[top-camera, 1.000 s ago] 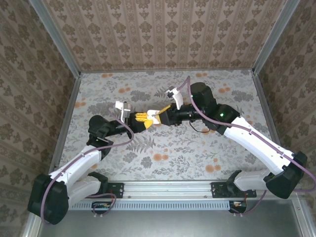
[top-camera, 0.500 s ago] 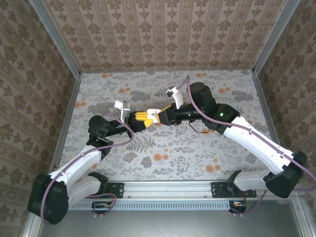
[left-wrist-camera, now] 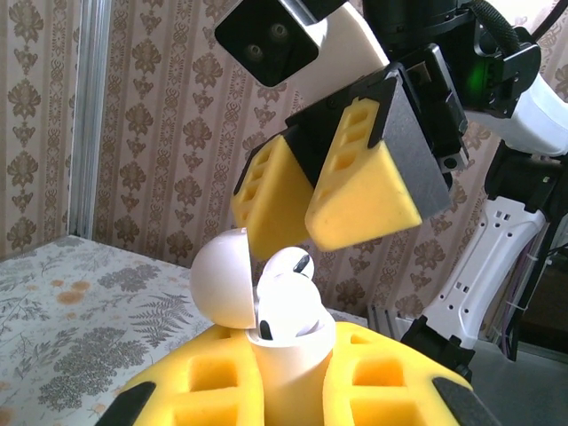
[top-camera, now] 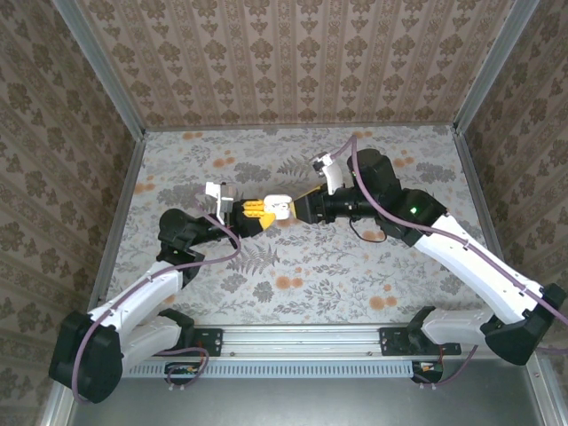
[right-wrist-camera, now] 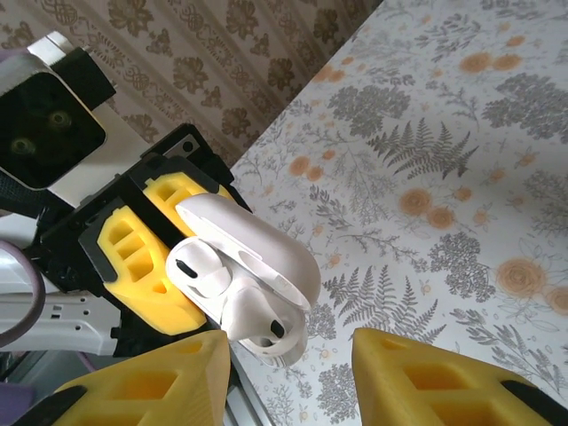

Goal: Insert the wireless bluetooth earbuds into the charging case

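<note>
Above the counter's (top-camera: 355,275) middle, the left tool (top-camera: 253,211) grips the open charging case (right-wrist-camera: 257,315), two white earbuds (right-wrist-camera: 200,271) lodged in its mouth, while the right tool (right-wrist-camera: 293,346), parted and empty, hovers just right, facing that mouth.

Floral tabletop (top-camera: 293,266), patterned walls (top-camera: 293,62)

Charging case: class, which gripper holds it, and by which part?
The left gripper holds the charging case by its lower body, with the lid open. The right gripper, jaws apart, holds nothing.
</note>
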Available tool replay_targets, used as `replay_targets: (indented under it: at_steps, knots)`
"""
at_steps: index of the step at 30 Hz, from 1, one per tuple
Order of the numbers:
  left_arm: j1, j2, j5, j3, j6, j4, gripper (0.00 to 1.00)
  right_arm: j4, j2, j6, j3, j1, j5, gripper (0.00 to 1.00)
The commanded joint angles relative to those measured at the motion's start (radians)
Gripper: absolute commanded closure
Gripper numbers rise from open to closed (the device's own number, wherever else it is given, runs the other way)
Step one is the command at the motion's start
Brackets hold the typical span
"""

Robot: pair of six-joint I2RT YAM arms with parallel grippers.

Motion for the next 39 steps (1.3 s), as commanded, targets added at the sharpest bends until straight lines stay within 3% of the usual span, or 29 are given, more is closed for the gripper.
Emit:
replay_targets:
  at_steps: [1, 12, 18, 23, 33, 39]
  knots:
    - [-0.004, 0.002, 0.011, 0.035, 0.008, 0.054, 1.00, -0.024, -0.029, 0.030, 0.019, -0.004, 0.049, 0.58]
    - [-0.005, -0.021, 0.020, 0.040, -0.018, 0.057, 1.00, 0.066, 0.011, 0.085, 0.009, -0.021, -0.021, 0.51]
    - [-0.011, 0.004, 0.035, 0.053, -0.042, 0.083, 1.00, 0.161, -0.004, 0.190, -0.023, -0.094, -0.075, 0.49]
    - [-0.025, 0.045, 0.055, 0.082, -0.051, 0.100, 1.00, 0.222, 0.040, 0.278, -0.028, -0.146, -0.195, 0.49]
    - [-0.034, 0.119, 0.062, 0.116, -0.070, 0.138, 1.00, 0.346, 0.158, 0.393, -0.026, -0.156, -0.462, 0.61]
    - [-0.025, 0.129, 0.039, 0.112, -0.046, 0.088, 1.00, 0.333, 0.119, 0.342, -0.023, -0.156, -0.504, 0.62]
